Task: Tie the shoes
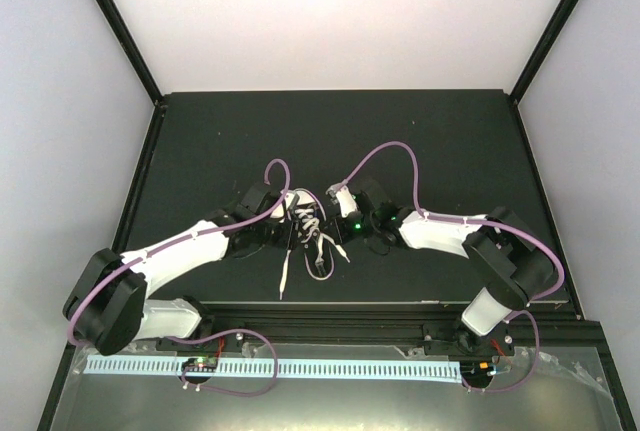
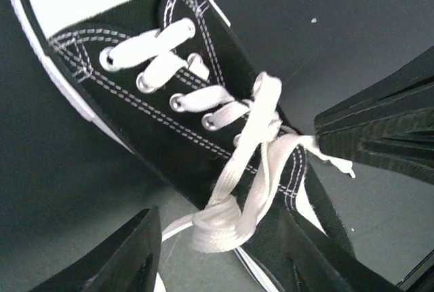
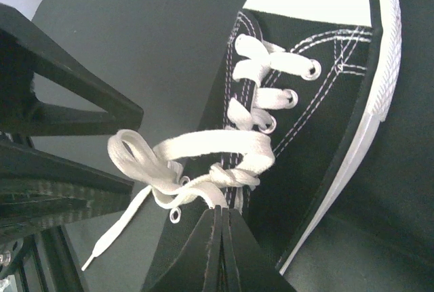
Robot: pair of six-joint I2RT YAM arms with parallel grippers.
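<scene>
The small black shoe [image 1: 305, 213] with a white toe cap lies between both grippers at mid-table. Its white laces [image 1: 318, 249] spill toward the near edge. In the left wrist view the shoe [image 2: 129, 119] runs diagonally, and a loose knot [image 2: 220, 227] sits between the spread fingers of my left gripper [image 2: 217, 255], which is open and not touching it. My right gripper [image 3: 222, 214] is shut, its tips pinching a lace strand [image 3: 203, 197] just below the knot on the shoe [image 3: 319, 143]. A lace loop [image 3: 129, 150] reaches toward the left gripper's fingers [image 3: 68, 95].
The black table mat [image 1: 400, 141] is bounded by white walls at the back and sides. A metal rail [image 1: 330, 311] runs along the near edge by the arm bases. Purple cables [image 1: 395, 151] arch over both arms. One lace end [image 1: 284, 281] trails toward the rail.
</scene>
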